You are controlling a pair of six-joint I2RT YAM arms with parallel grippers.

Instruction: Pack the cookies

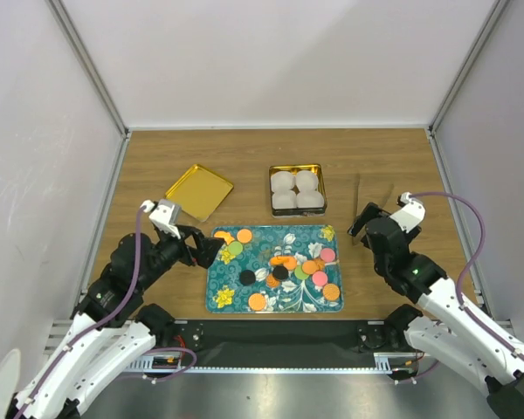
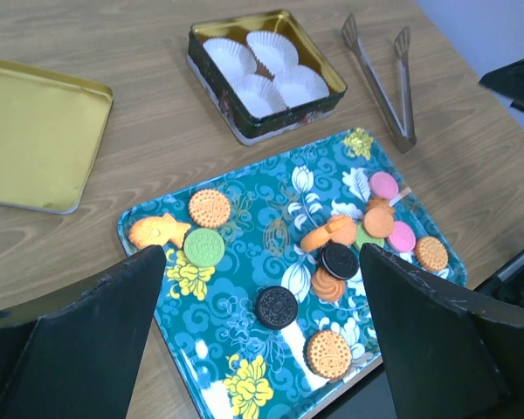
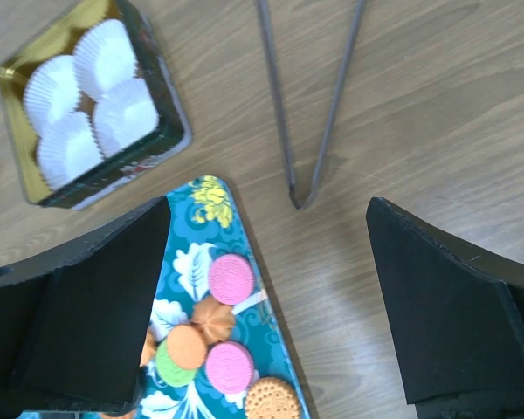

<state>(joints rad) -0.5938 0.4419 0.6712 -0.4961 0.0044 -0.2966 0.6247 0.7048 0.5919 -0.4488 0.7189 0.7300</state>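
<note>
Several cookies, orange, black, pink and green, lie on a teal flowered tray (image 1: pixel 227 288). A black cookie (image 2: pixel 277 306) and a green cookie (image 2: pixel 203 247) show in the left wrist view. A pink cookie (image 3: pixel 231 278) shows in the right wrist view. An open tin (image 1: pixel 298 190) with white paper cups (image 2: pixel 262 74) stands behind the tray. My left gripper (image 1: pixel 208 250) is open and empty at the tray's left edge. My right gripper (image 1: pixel 358 227) is open and empty, right of the tray, near metal tongs (image 1: pixel 363 209).
A gold tin lid (image 1: pixel 198 191) lies on the wooden table at the back left of the tray. The tongs (image 3: pixel 310 113) lie on the table to the right of the tin. White walls enclose the table.
</note>
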